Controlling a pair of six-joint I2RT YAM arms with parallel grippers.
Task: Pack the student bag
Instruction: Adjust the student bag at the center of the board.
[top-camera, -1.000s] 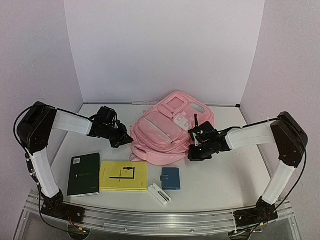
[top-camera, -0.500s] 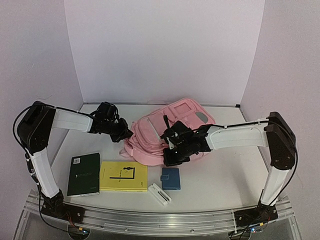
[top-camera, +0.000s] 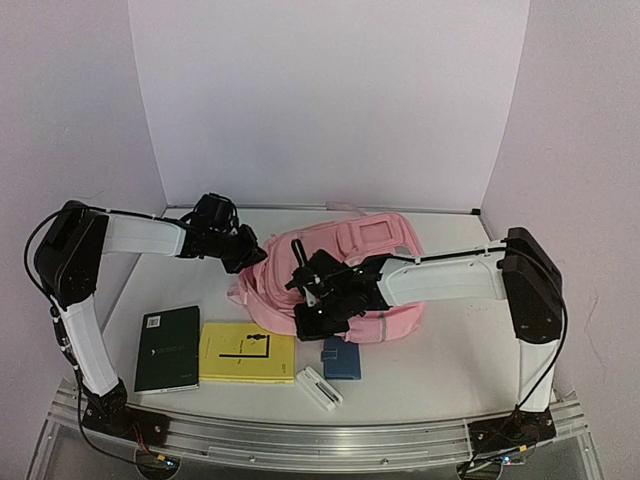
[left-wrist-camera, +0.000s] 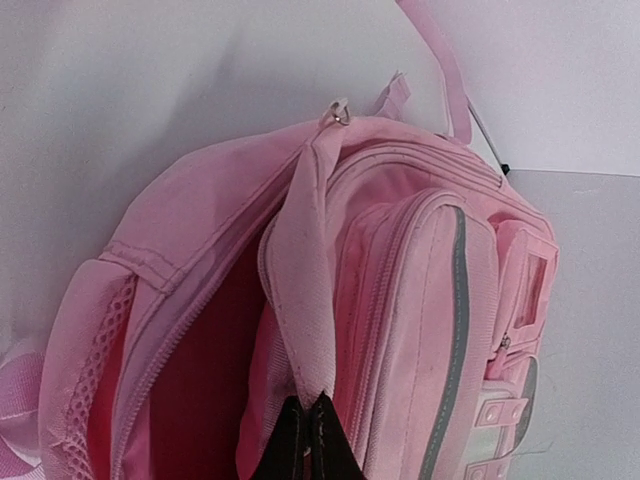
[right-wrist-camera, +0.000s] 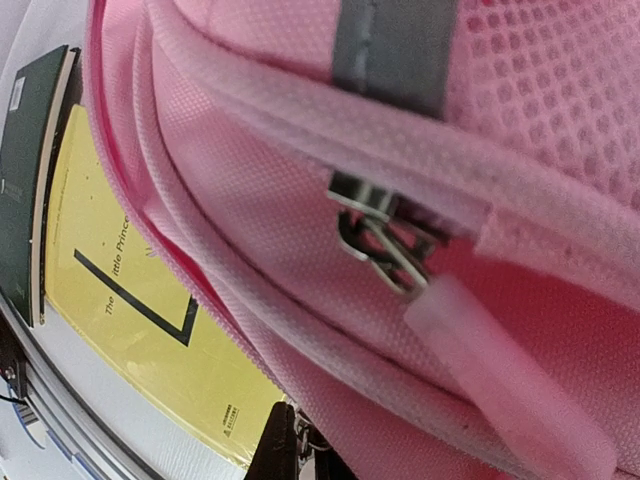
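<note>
Your left gripper is clamped on the pink backpack's open edge. Your right gripper is pinched together against its fabric. The main compartment gapes, but the yellow book and green notebook lie unpacked beside the right gripper.

Student bag sits mid-table toward the far edge; along the near edge, notebook, book, pouch, case, left to right.

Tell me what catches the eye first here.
The pink student bag dominates mid-table, its main compartment gaping open. The left gripper pinches its left end, while the right gripper grips its near edge. A yellow book and a dark green book lie front left.
</note>
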